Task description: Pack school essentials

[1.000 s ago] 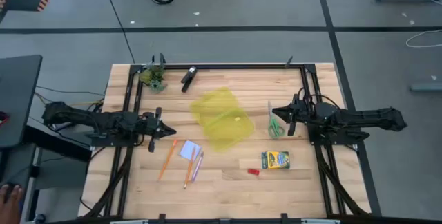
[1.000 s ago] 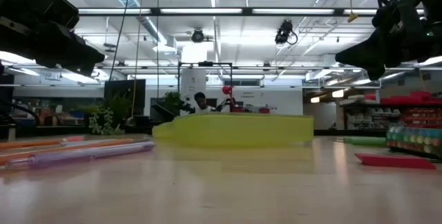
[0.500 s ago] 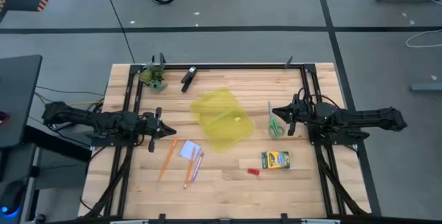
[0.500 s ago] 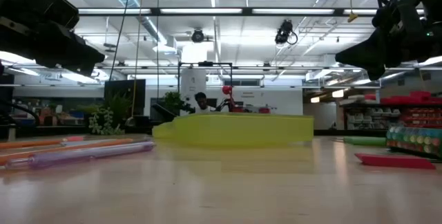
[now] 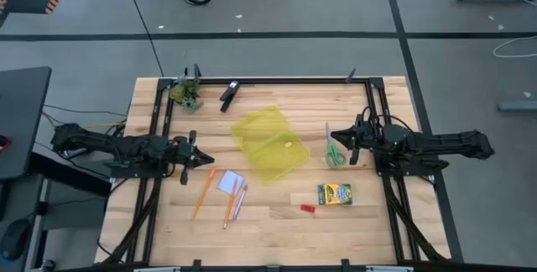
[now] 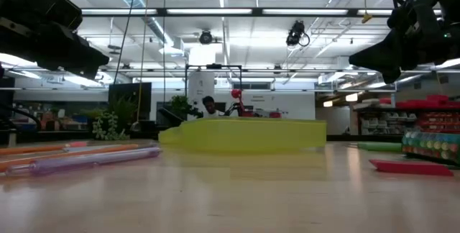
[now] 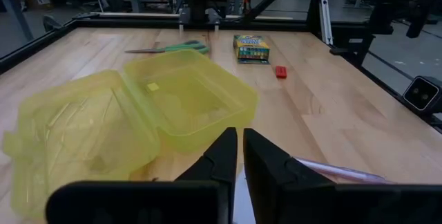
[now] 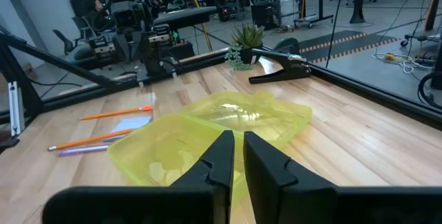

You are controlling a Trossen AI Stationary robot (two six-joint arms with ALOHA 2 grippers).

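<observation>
The open translucent yellow case [image 5: 268,146] lies mid-table, lid flat beside its tray. Green-handled scissors [image 5: 333,151] lie right of it, just in front of my right gripper [image 5: 340,144], which hovers shut above the table. The crayon box [image 5: 334,194] and red eraser [image 5: 308,208] lie near the front right. The pale note pad [image 5: 230,182], orange pencils [image 5: 204,192] and pink pencil [image 5: 240,201] lie front left. My left gripper [image 5: 204,159] hovers shut left of the case, above the pencils' far ends.
A black clip-like object [image 5: 228,94] and a small green plant [image 5: 186,92] sit at the far left edge. A black frame rail [image 5: 277,81] borders the table. Bare wood lies along the near edge [image 5: 277,238].
</observation>
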